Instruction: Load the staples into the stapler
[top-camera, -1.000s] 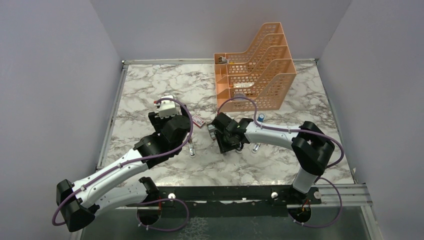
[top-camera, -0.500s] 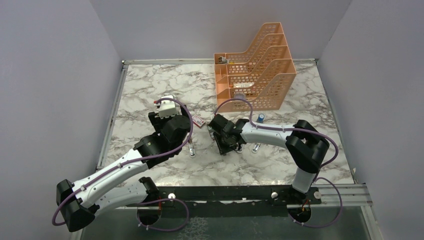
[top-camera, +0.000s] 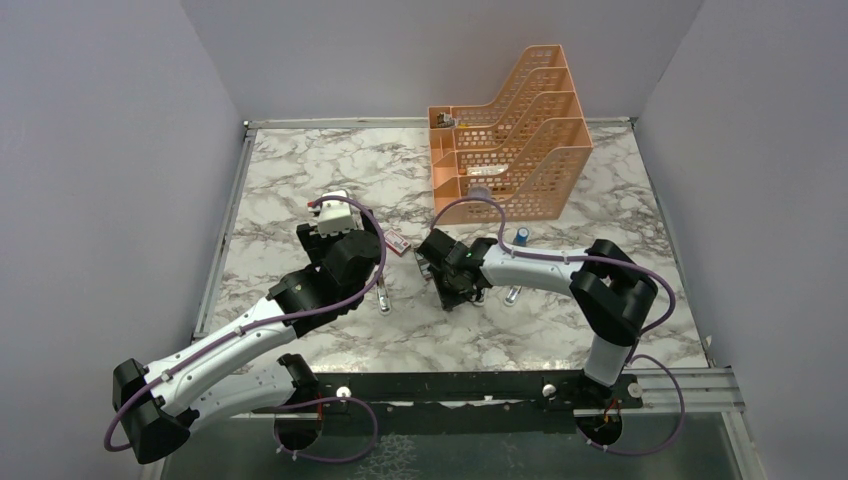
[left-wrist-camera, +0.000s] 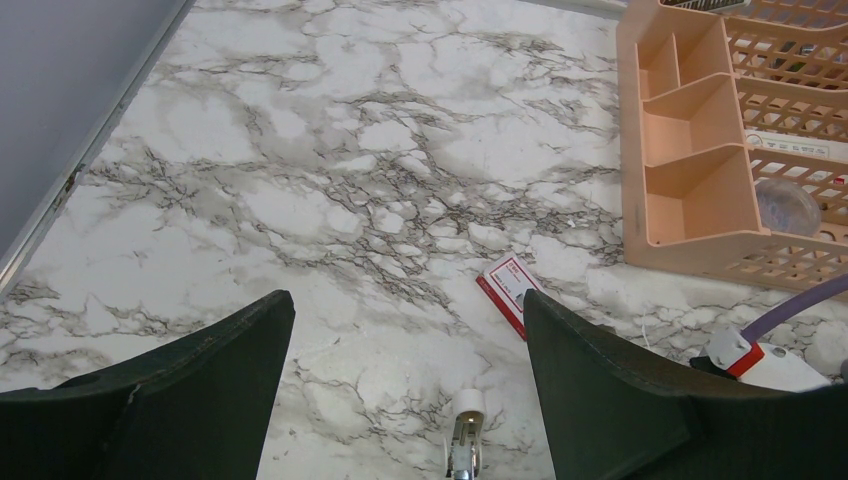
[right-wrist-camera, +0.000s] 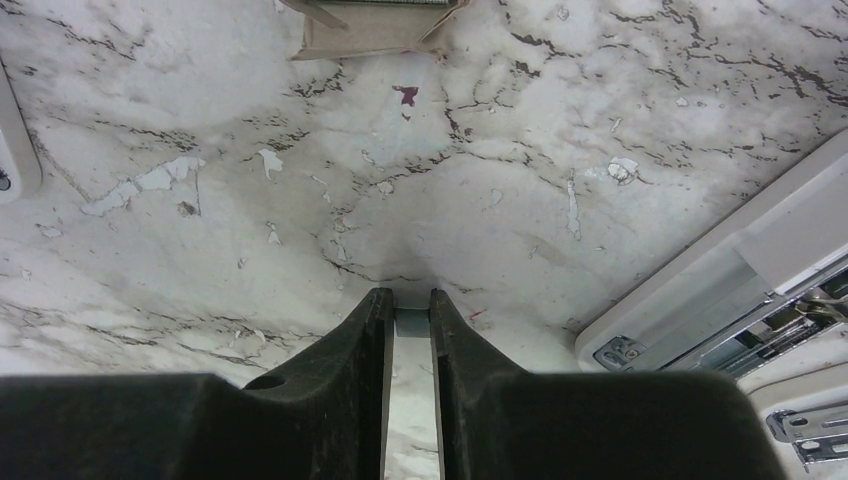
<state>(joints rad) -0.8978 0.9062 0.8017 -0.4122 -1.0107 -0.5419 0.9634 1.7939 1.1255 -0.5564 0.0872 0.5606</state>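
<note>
Right wrist view: the right gripper (right-wrist-camera: 409, 305) has its jaws nearly closed, pinching a thin grey strip of staples (right-wrist-camera: 410, 322) low over the marble table (right-wrist-camera: 200, 250), near its middle. The opened white stapler (right-wrist-camera: 730, 270) lies just beside it, and a tray (right-wrist-camera: 370, 25) of more strips lies a little beyond. To the left, the left gripper (left-wrist-camera: 407, 330) is spread wide and holds nothing. The small red box (top-camera: 398, 242) lies between the arms. The blue cylinder (top-camera: 522, 236) is farther right, and the orange organiser (top-camera: 510, 135) stands at the far edge.
</note>
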